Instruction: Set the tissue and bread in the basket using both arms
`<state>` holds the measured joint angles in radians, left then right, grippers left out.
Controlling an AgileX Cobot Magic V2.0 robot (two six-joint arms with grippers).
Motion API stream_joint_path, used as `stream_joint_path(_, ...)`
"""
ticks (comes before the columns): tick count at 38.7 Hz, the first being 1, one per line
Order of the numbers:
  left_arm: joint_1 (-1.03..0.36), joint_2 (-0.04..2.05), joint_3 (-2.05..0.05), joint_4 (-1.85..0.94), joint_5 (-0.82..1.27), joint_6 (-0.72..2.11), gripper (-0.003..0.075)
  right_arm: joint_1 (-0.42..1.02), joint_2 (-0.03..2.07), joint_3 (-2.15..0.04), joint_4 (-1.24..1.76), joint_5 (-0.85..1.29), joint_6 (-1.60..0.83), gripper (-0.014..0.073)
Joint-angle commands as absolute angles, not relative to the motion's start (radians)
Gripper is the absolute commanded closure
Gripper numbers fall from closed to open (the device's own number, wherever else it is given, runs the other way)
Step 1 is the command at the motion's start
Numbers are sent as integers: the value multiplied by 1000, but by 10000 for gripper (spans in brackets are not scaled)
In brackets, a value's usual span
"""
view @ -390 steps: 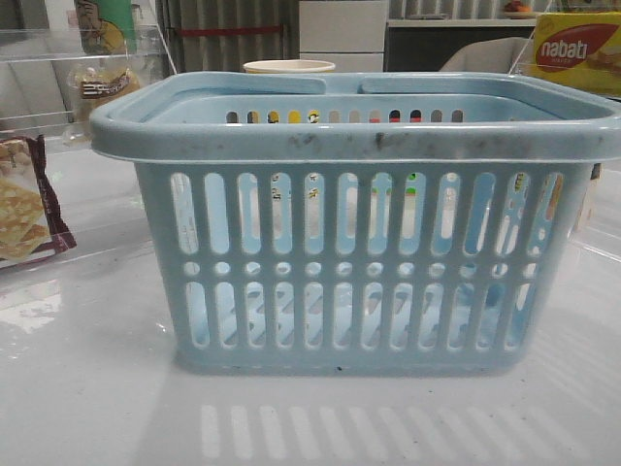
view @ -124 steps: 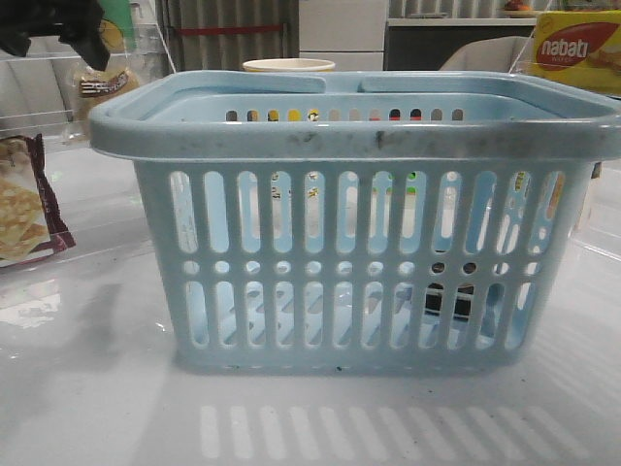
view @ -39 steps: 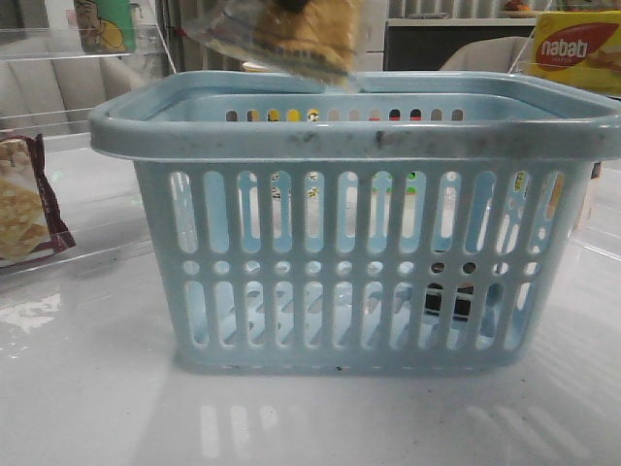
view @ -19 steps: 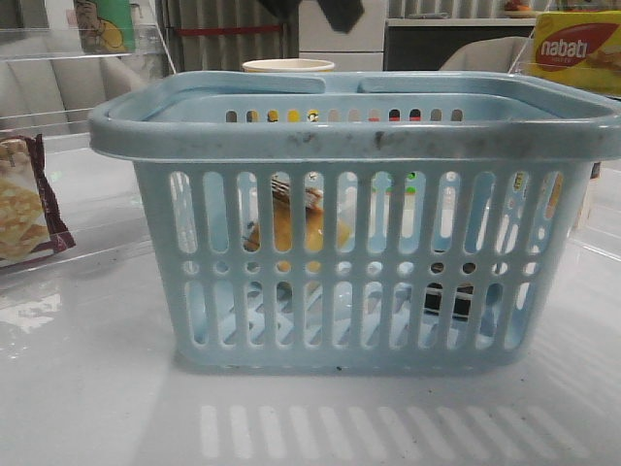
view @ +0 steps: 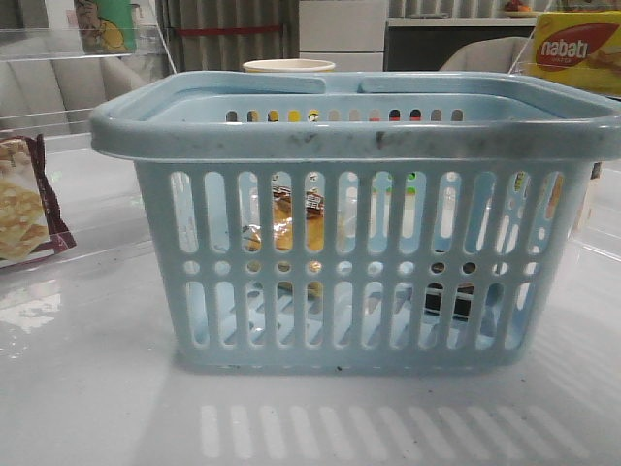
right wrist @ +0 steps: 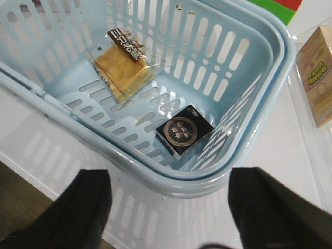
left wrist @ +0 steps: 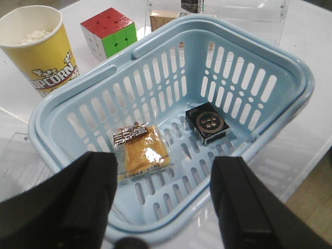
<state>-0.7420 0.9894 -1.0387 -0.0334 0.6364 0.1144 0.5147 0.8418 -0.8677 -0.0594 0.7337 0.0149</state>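
Note:
The light-blue basket (view: 359,141) stands in the middle of the table. The bread (left wrist: 141,151), a golden bun in clear wrap with a dark label, lies on the basket floor; it shows through the slots in the front view (view: 291,233) and in the right wrist view (right wrist: 122,64). The tissue (left wrist: 208,122), a small dark packet, lies on the floor beside it, also in the right wrist view (right wrist: 184,130) and behind the slots in the front view (view: 448,299). My left gripper (left wrist: 163,205) is open and empty above the basket rim. My right gripper (right wrist: 168,207) is open and empty above the table just outside the rim. Neither gripper shows in the front view.
A yellow popcorn cup (left wrist: 39,49) and a colour cube (left wrist: 109,31) stand beyond the basket. A maroon-edged cracker packet (view: 24,204) lies at the left. A yellow nabati box (view: 577,49) is at the back right. A small carton (right wrist: 319,75) stands by the basket.
The bread was held above the basket a second ago, then dropped inside and has settled on the floor. The left gripper has left the front view. The tissue has not moved.

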Motion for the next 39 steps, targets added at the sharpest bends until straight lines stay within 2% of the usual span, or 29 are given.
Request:
stream_joint_path(1,-743,848,-976,-63,566,108,263,516,839,-893,-72,671,8,25)
stream_joint_path(14,-743,501,-737,-81,631,108,264,516,839,-893,-73,676,8,25)
stream_joint_path(23,-743,420,-687,-81,639,108,264,515,839,-893,-73,714,8,32)
stream_joint_path(25,-743,420,-687,-81,639,108,265,515,839,-893,-73,719,7,72)
stream_joint_path(28,-743,420,-687,-81,639,108,278,515,839,-893,-72,720,-6,190)
stream_joint_path(33,-743,420,-687,-79,639,108,385,515,839,-893,-72,720,-20,431)
stream_joint_path(36,-743,420,-687,-79,639,108,460,515,839,-893,-72,723,-20,540)
stream_joint_path(39,-743,420,-687,-79,639,108,537,515,839,-893,-72,723,-20,526)
